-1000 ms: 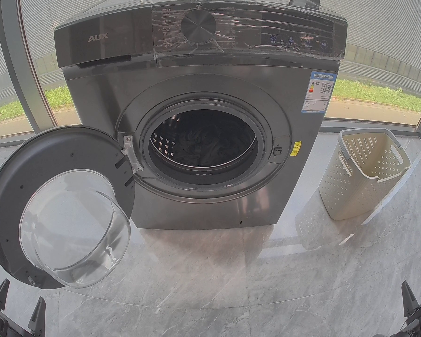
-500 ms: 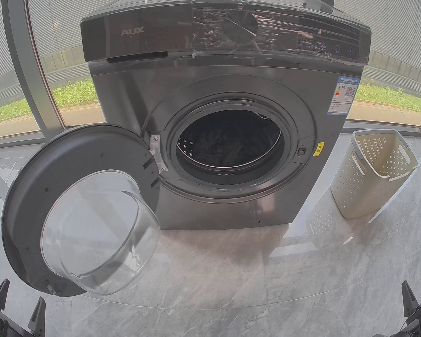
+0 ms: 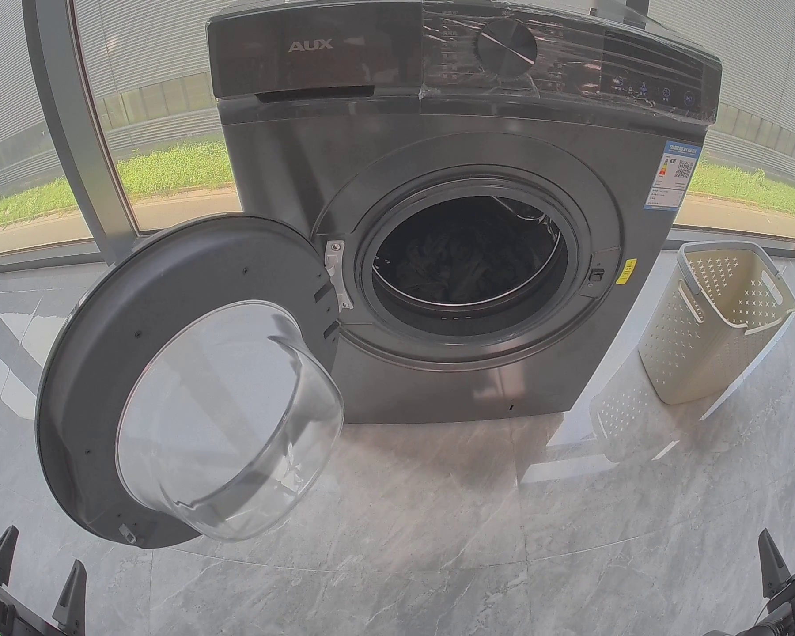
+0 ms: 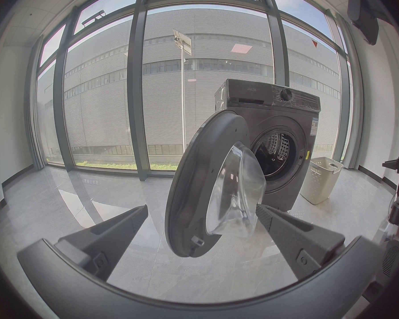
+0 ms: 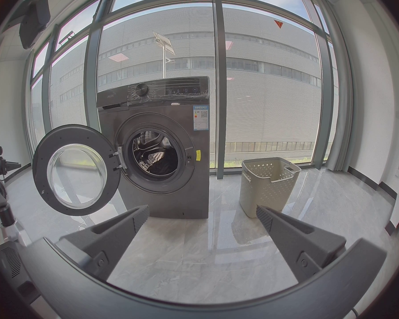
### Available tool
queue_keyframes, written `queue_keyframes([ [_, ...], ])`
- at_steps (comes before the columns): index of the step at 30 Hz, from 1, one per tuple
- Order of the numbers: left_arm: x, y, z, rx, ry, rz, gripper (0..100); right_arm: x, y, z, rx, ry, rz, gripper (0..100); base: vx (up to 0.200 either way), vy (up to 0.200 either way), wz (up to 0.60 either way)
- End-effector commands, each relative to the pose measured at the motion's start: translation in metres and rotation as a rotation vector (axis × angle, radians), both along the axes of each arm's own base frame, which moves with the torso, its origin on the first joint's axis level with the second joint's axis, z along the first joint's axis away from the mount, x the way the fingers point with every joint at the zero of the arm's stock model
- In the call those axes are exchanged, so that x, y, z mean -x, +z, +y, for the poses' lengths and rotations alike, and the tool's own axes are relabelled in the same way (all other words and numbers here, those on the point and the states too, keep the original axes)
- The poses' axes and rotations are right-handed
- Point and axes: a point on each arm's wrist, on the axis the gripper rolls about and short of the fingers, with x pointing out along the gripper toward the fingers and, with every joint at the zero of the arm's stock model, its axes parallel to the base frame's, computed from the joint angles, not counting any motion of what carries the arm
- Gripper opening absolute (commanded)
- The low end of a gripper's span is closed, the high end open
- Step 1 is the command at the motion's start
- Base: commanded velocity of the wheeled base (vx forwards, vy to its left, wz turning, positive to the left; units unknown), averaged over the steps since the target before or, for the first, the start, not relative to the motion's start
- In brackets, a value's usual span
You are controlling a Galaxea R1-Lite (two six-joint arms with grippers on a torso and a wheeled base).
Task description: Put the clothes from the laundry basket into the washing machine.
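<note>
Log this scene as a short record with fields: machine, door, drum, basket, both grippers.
washing machine: grey front loader, standing on the floor
door: swung wide open to the robot's left
drum: dark clothes lie inside
laundry basket: cream, upright on the floor to the machine's right; no clothes seen in it
left gripper: fingers open, empty, low before the door
right gripper: fingers open, empty, low, apart from the basket
</note>
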Motion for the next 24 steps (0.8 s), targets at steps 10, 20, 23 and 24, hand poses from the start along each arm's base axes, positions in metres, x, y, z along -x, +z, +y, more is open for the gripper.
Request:
queue_keyframes([
  [10, -0.0004, -0.0047, 0.0000, -0.012, 0.000, 0.005, 100, -0.0001, -0.0048, 0.0001, 0.000, 0.003, 0.002, 100, 0.000, 0.000, 0.00],
  [20, -0.0004, -0.0047, 0.0000, -0.013, -0.001, 0.005, 100, -0.0002, -0.0053, 0.0001, 0.000, 0.003, 0.003, 100, 0.000, 0.160, 0.00],
  [23, -0.0003, -0.0047, -0.0001, -0.013, 0.002, 0.004, 100, -0.0002, -0.0053, 0.0001, 0.000, 0.003, 0.003, 100, 0.000, 0.067, 0.00],
  [24, -0.0003, -0.0047, -0.0001, -0.013, 0.000, 0.004, 100, -0.0002, -0.0053, 0.0001, 0.000, 0.003, 0.003, 100, 0.000, 0.000, 0.00],
])
